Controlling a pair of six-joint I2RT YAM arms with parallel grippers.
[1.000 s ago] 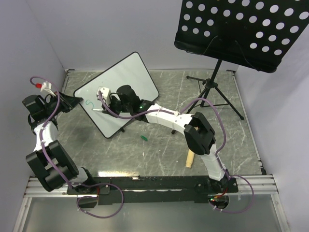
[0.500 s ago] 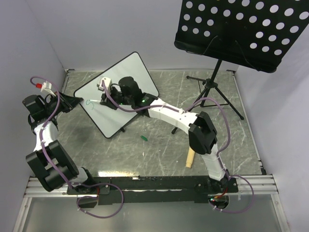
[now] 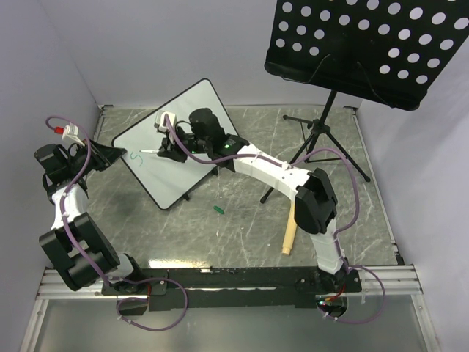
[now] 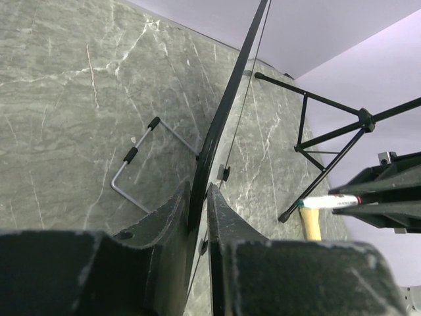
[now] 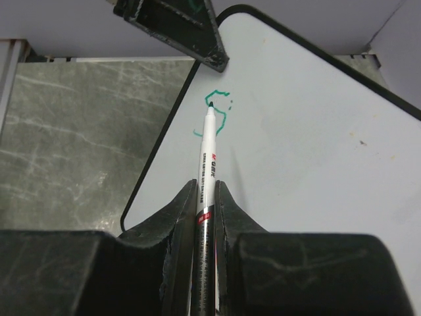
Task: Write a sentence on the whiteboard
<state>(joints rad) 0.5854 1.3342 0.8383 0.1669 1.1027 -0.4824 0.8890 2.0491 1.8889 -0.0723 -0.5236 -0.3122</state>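
Note:
The whiteboard [image 3: 196, 110] stands tilted at the back left of the table. My left gripper [image 3: 110, 155] is shut on its left edge; in the left wrist view the board's black edge [image 4: 223, 118] runs between my fingers [image 4: 164, 217]. My right gripper [image 3: 163, 150] is shut on a white marker [image 5: 209, 151], and its tip is held off the board, in front of a teal-green S-shaped mark [image 5: 223, 108] near the board's left edge [image 5: 316, 131]. That one mark [image 3: 135, 156] is all of the sentence that shows. The left gripper's fingers [image 5: 177, 26] clamp the board just above the mark.
A black perforated music stand [image 3: 374, 44] on a tripod [image 3: 322, 139] stands at the back right. A small green cap [image 3: 218, 210] and a wooden stick [image 3: 289, 235] lie on the marble table. The board's wire foot [image 4: 141, 164] sits behind it.
My right arm has stretched farther back over the board and its wrist has turned. The marker has shifted up a little by the S mark. My left gripper has not moved.

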